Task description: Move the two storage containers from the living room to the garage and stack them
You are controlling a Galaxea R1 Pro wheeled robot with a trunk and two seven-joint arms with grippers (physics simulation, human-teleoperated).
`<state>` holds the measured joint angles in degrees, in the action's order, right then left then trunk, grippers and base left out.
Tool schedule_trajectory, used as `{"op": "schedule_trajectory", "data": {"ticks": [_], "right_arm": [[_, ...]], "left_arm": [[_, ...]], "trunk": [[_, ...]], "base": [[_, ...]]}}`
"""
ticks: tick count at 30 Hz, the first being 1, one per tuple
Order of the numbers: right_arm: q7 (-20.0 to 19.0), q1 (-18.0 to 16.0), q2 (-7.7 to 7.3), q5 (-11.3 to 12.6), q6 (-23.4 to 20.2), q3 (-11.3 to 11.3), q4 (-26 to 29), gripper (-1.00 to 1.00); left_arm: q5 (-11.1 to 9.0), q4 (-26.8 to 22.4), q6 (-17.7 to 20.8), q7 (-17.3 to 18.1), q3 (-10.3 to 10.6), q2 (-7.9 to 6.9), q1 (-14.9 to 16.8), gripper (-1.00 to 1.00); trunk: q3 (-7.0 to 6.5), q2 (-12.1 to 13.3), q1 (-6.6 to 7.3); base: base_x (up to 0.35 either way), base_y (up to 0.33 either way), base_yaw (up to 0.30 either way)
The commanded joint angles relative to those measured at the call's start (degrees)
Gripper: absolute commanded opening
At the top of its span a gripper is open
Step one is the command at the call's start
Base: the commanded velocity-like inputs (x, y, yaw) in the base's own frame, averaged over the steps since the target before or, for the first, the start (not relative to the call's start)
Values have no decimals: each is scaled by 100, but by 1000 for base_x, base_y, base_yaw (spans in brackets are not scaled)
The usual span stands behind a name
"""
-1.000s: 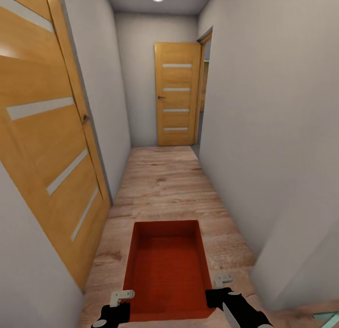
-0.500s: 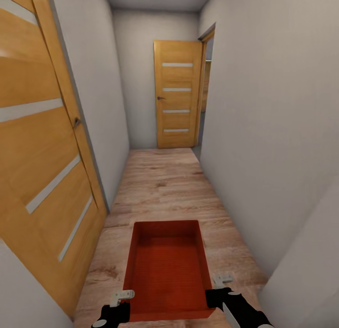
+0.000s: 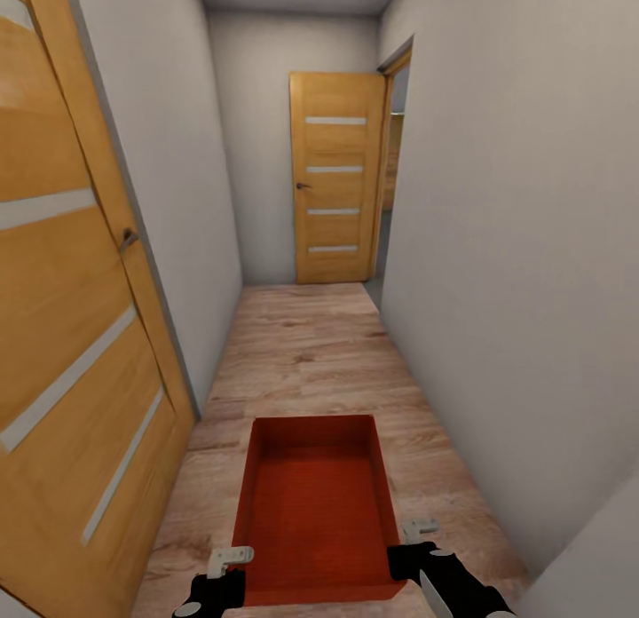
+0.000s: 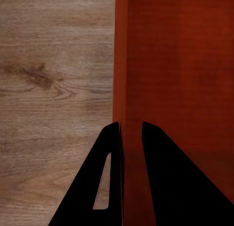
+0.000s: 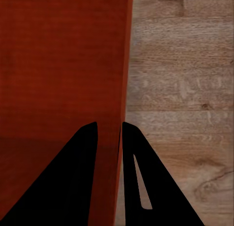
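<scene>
I hold one orange-red storage container (image 3: 315, 503) low in front of me, open side up, above a light wood-plank floor (image 3: 302, 352). My left gripper (image 3: 229, 560) clamps the container's left wall near its close corner. In the left wrist view the gripper (image 4: 130, 123) has one finger on each side of that wall of the container (image 4: 180, 65). My right gripper (image 3: 417, 534) pinches the opposite wall the same way. The right wrist view shows it (image 5: 109, 122) straddling the container's (image 5: 63, 60) rim. The garage is out of view.
I am in a narrow corridor with pale walls (image 3: 515, 245) close on both sides. A wooden door with glass strips (image 3: 62, 316) stands very near on my left. Another such door (image 3: 335, 178) stands at the far end, with an open doorway (image 3: 390, 156) beside it.
The camera has moved forward along the corridor: the left door slides past and the far door looks slightly nearer. Container and grippers keep their places in the view.
</scene>
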<state>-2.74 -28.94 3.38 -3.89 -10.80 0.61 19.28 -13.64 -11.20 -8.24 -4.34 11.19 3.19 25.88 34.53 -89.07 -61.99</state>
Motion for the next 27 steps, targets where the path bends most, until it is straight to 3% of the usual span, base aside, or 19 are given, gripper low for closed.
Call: {"op": "schedule_trajectory", "data": {"ticks": [1, 27], "right_arm": [[-16, -7, -39, -68, -36, -97, 23, -100], [-16, -7, -39, -68, -36, -92, 23, -100]], "left_arm": [[-42, 3, -20, -44, 50, -64, -2, -100], [-42, 3, -20, -48, 50, -64, -3, -100]], "trunk": [[5, -2, -3], [5, -2, -3]], "base": [[343, 72, 0], [343, 77, 0]]}}
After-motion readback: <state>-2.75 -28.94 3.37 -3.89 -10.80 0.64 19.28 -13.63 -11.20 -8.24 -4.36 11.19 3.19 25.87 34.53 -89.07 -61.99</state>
